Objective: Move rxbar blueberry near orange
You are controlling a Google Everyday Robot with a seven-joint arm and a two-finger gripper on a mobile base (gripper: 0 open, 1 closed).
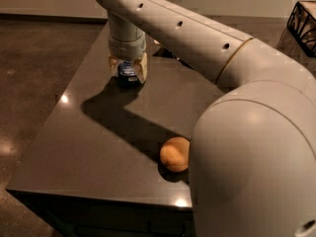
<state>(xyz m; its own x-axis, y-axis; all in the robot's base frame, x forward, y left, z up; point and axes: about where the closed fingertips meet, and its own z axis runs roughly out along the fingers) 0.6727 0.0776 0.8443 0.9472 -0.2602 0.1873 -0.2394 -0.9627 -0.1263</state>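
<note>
The rxbar blueberry (127,71), a small dark blue wrapper with white lettering, sits between the two cream fingers of my gripper (128,69) at the far left part of the dark table (94,142). The fingers stand close on either side of the bar, just above or at the tabletop. The orange (175,153), a round orange fruit, rests near the table's front edge, well in front of and right of the gripper. My white arm (197,38) reaches over the table from the right and hides part of the orange's right side.
Something lies on the table behind the arm near the far edge (165,51), mostly hidden. A black wire-frame object (302,26) stands on the table at the upper right. The table's left edge (59,112) drops to a dark polished floor.
</note>
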